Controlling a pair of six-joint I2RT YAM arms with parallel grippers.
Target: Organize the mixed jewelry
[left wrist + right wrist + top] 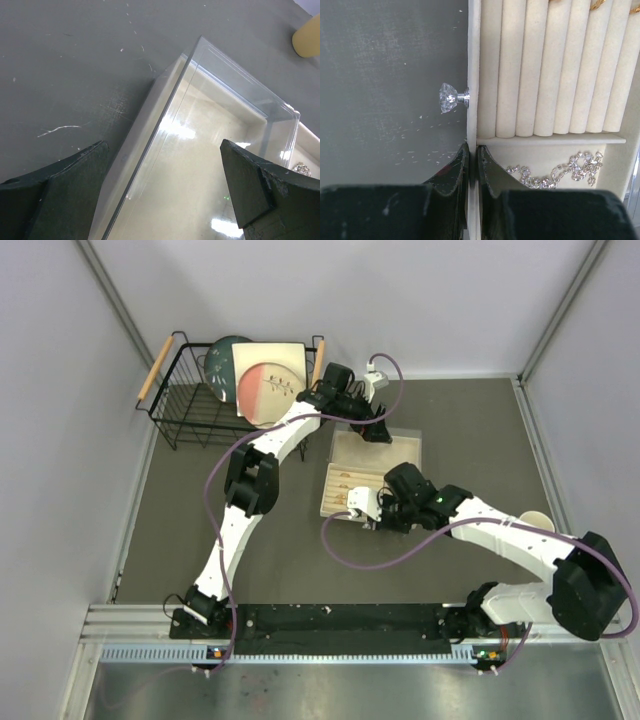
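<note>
Spreading a dark grey tabletop (460, 430) under everything. Showing a black wire basket (190, 405) at the far left corner, plates (265, 380) propped in it. Showing a beige compartmented box (370, 475) near the middle, between both arms. Hovering the left tool (162, 165), fingers spread wide, over the middle of the far edge of the clear lid (225, 100) at the box's far end; contact impossible to tell. Pinching the box's thin outer wall with the right tool (472, 150), fingers pressed together on it, just beside a crystal knob (449, 97) jutting from that wall. Cradling a silver chain (560, 172), loosely coiled, in the compartment right by those fingers. Tucking a gold piece (597, 5) between the padded ring rolls (535, 70) further in, mostly cut off by the frame edge.
</note>
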